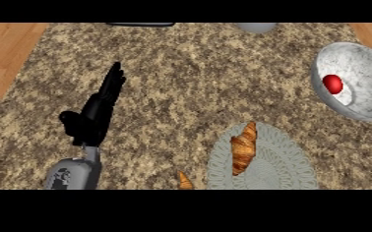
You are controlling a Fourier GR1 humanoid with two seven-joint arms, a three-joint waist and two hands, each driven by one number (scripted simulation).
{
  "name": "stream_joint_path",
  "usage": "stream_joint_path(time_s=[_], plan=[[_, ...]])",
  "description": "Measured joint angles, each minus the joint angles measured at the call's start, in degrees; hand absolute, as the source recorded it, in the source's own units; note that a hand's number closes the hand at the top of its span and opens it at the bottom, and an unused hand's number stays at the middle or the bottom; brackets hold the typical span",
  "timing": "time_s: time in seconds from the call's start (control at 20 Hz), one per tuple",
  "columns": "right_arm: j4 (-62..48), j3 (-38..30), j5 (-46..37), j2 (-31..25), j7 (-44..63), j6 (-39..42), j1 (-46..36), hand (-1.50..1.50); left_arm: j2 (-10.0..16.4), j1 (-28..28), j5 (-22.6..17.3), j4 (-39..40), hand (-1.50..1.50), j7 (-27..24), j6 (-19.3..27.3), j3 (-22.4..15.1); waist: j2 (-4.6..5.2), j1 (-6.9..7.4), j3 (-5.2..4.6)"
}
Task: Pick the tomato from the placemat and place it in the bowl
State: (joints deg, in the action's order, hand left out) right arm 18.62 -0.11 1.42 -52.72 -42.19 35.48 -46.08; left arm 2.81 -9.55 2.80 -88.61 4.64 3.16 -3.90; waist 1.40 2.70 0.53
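Head view, left side: the left hand (pixel 93 115) stands over the left part of the desk (pixel 181 78), fingers straight and released, holding nothing, well apart from the other things.
Placemat: the grey placemat (pixel 280 169) lies right of centre at the lower edge; only a croissant (pixel 244 148) lies on it, and no tomato.
Bowl: the pale bowl (pixel 356 61) sits at the right edge, partly cut off.
Tomato: the red tomato (pixel 333 84) rests inside the bowl, low against its inner wall; as things lie, the placing looks done.
Handling: likely light, round and smooth-skinned, so apt to slip or roll, and soft enough to bruise; best held across its widest middle, thumb opposite fingers.
Right hand: out of sight, so its state cannot be told.
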Motion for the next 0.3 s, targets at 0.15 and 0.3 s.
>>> stream_joint_path(time_s=[0.15, 0.3], plan=[[1.4, 0.2, 1.1, -0.6, 0.9, 1.1, 1.3, -1.5, 0.0, 0.1, 0.1, -0.1, 0.0, -0.1, 0.1, 0.0, 0.05, -0.16, 0.08], [3.1, 0.8, 1.9, -1.0, 1.3, 1.6, 2.8, -1.5, 0.0, 0.3, 0.0, -0.2, 0.0, -0.2, 0.2, 0.2, 0.11, -0.23, 0.13]])
